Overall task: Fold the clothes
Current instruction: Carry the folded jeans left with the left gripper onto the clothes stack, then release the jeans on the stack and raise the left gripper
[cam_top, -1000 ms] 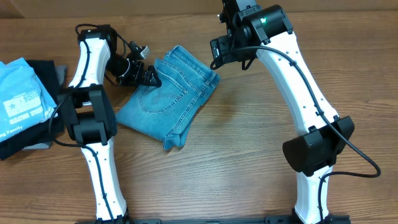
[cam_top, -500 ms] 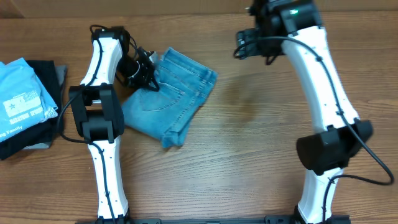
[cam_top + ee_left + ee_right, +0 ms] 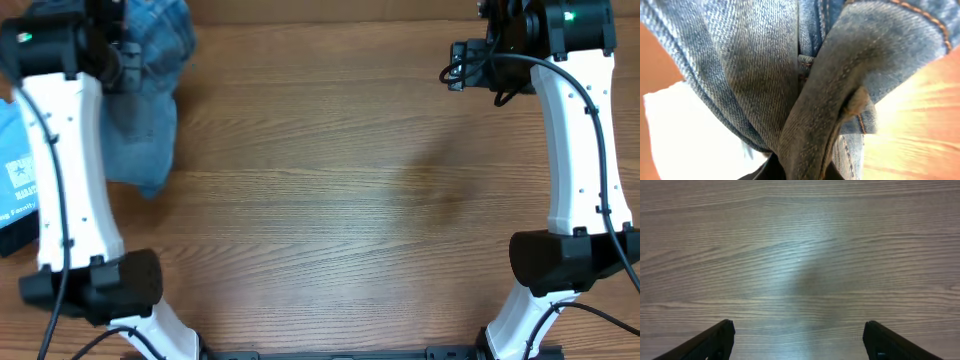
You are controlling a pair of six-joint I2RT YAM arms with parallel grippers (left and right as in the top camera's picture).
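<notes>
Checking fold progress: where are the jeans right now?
In the overhead view the jeans are bunched at the top left, held by the left end effector, right of the light blue T-shirt.

Fills the overhead view edge to edge with a brown wooden table (image 3: 330, 200), grain running side to side under even light, and catches a pale sheen (image 3: 810, 245) above a soft shadow (image 3: 812, 287) in the right wrist view.

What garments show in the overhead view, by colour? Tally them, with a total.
Denim blue: 1, the jeans
Light blue: 1, the T-shirt
Black: 1, a garment, mostly hidden
Total: 3
</notes>
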